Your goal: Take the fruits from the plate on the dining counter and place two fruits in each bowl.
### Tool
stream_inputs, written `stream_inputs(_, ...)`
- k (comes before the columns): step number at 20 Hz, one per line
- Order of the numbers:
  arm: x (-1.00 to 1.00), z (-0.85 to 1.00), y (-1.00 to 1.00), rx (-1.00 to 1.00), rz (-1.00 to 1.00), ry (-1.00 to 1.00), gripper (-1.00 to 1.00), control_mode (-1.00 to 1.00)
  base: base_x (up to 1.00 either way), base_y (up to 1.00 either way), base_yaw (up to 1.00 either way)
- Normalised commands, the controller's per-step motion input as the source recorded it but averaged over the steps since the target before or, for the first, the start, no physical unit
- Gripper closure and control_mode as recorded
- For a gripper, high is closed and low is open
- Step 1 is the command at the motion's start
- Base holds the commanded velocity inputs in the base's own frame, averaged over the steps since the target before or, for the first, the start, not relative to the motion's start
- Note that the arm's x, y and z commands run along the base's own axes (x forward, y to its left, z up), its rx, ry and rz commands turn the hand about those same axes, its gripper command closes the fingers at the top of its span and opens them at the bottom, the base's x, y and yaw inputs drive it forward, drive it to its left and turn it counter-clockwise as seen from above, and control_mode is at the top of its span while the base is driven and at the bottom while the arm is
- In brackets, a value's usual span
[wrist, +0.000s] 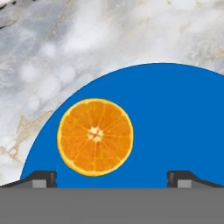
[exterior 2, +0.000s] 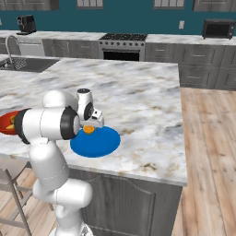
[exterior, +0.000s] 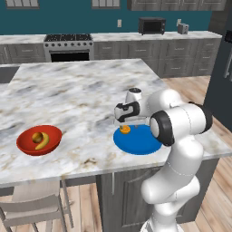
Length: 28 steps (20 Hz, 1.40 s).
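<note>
On the dining counter (exterior: 81,90) lies the blue plate (exterior: 140,144) near the front edge, with one orange fruit (exterior: 125,129) at its far left rim. My gripper (exterior: 124,123) hangs just above that orange, open, nothing between its fingers. In the hand view the cut orange (wrist: 95,137) lies on the plate (wrist: 175,118), a little left of the middle of my gripper (wrist: 113,179). The red bowl (exterior: 27,146) stands to the left and holds a yellow banana (exterior: 44,142) and a brownish fruit (exterior: 37,137). From the right I see the plate (exterior 2: 99,145), orange (exterior 2: 89,130) and gripper (exterior 2: 91,125).
A chair (exterior: 27,204) stands below the counter's front edge at the left. Bare marble stretches behind the plate. Stove (exterior: 68,45), microwave (exterior: 151,25) and sink (exterior 2: 20,64) are far back. Wooden floor (exterior 2: 207,138) runs along the counter's right side.
</note>
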Motion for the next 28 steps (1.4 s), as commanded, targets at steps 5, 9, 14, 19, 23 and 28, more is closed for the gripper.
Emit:
stream_inputs(5,0.0,-0.01,0.06,0.0,0.0,0.0,-1.0,-1.0,0.0,0.0,0.0)
stream_inputs(9,0.1,0.0,0.1,0.0,0.0,0.0,-1.0,-1.0,0.0,0.0,0.0)
stream_inputs(14,0.09,0.0,0.15,0.0,0.0,0.0,-1.0,-1.0,0.0,0.0,0.0)
stream_inputs(19,0.09,-0.12,0.04,0.0,0.0,0.0,-1.0,-1.0,0.0,0.0,0.0)
stream_inputs(23,0.0,-0.19,-0.12,0.0,0.0,0.0,-1.0,-1.0,0.0,0.0,0.0)
stream_inputs(28,0.0,-0.16,-0.13,0.0,0.0,-0.01,-1.0,-1.0,0.0,0.0,0.0)
